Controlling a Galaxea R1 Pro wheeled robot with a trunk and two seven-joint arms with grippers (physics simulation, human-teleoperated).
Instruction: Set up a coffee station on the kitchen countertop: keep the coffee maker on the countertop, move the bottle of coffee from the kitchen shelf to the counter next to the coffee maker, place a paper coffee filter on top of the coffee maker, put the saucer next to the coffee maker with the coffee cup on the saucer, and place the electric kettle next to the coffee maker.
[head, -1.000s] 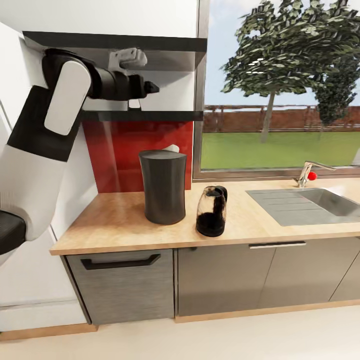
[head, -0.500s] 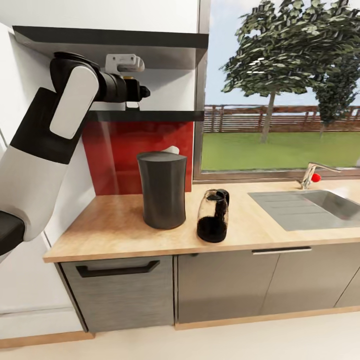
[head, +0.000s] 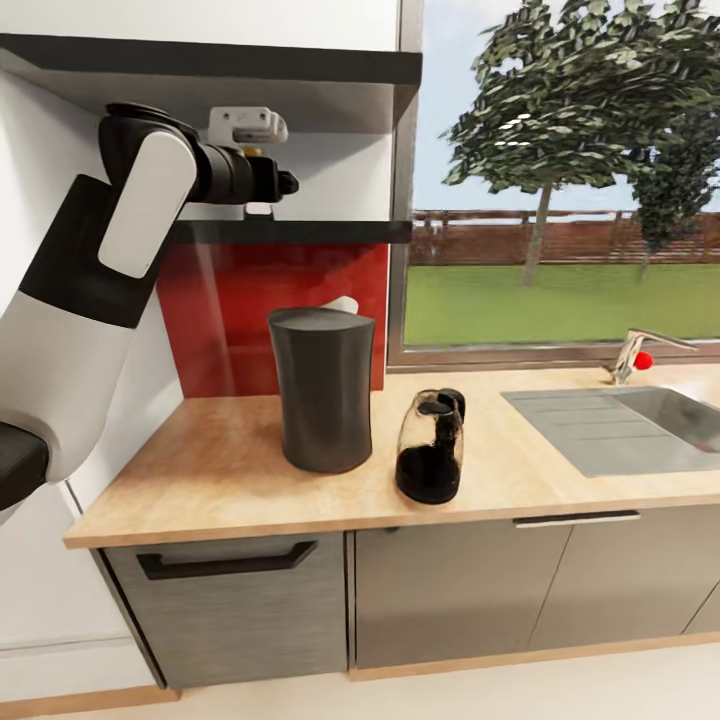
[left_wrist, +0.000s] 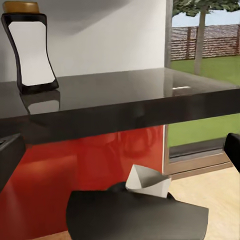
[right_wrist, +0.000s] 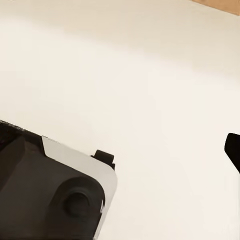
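The tall dark-grey coffee maker (head: 322, 390) stands on the beige countertop (head: 230, 460), with the glass electric kettle (head: 430, 447) just to its right. A white folded paper filter (left_wrist: 147, 182) pokes up behind the coffee maker's top (left_wrist: 135, 217). On the dark kitchen shelf (left_wrist: 120, 95) stands the bottle of coffee (left_wrist: 31, 50), with a white label and a golden cap. My left gripper (head: 285, 183) is raised to shelf height, open and empty, its fingers (left_wrist: 10, 155) spread wide and apart from the bottle. My right gripper's finger (right_wrist: 233, 150) hangs over pale floor.
A steel sink (head: 620, 420) with a faucet (head: 640, 355) is set into the counter on the right, under a window. A second dark shelf (head: 300, 65) runs above the first. A red backsplash (head: 240, 310) backs the coffee maker. Grey cupboard fronts (head: 450, 590) lie below.
The whole head view has shifted, so the camera moved. The left wrist has levelled and drawn back slightly in front of the shelf. Coffee maker and kettle stay put.
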